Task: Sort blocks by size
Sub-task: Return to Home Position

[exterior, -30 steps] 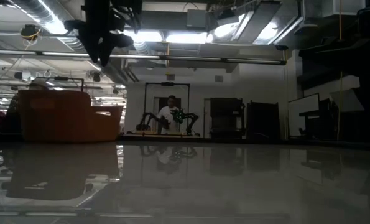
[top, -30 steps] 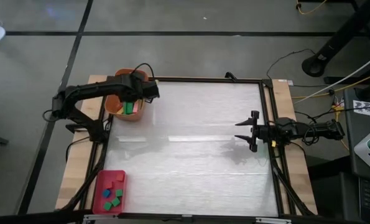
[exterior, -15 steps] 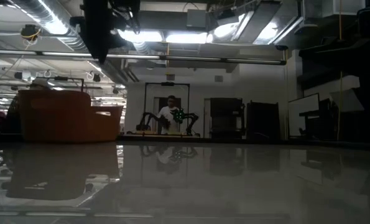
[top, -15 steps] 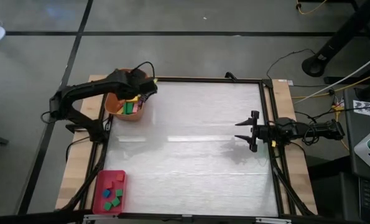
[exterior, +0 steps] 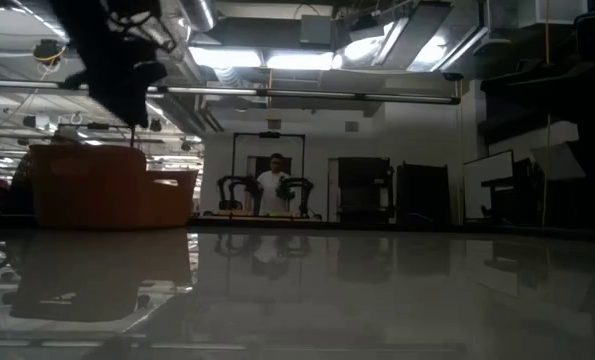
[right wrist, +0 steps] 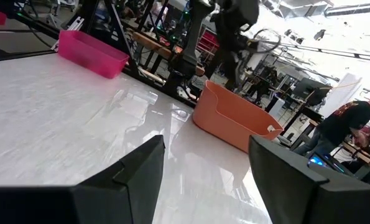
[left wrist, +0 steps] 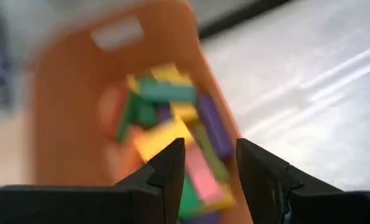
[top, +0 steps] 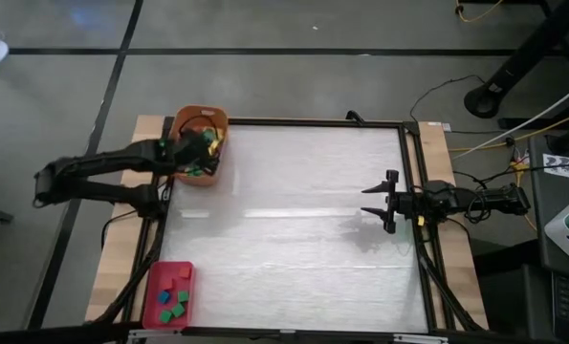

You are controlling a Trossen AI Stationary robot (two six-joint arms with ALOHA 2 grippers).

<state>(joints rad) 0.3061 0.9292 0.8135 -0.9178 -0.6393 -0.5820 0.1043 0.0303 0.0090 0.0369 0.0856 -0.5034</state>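
Left arm (top: 93, 177): stretched from the left edge of the surface toward the far-left corner, so that its gripper stands above the tub.
Flat red tray (top: 153, 275): set at the near-left corner, well apart from the tub, so that the two size classes cannot be mixed.
Short cubes (top: 174, 308): green, blue and red pieces lying loose in the tray, evidently the small class.
Left gripper (left wrist: 209, 155): held over the tub's opening with its jaws parted by a narrow gap. Nothing is gripped between them, which fits a release already made.
Large orange plastic tub (exterior: 97, 190): placed at the far-left corner within the left arm's reach.
Longer bars (left wrist: 166, 134): yellow, green, purple and pink pieces heaped inside the tub, evidently the large class.
White glossy surface (top: 294, 239): no blocks are seen on it, so the sorting is judged to be finished or nearly so, and the step in hand is judged to be a return to the rest pose.
Right gripper (top: 365, 201): parked near the right edge, well apart from both containers, with its jaws spread wide and empty. It is kept clear of the left arm's path.
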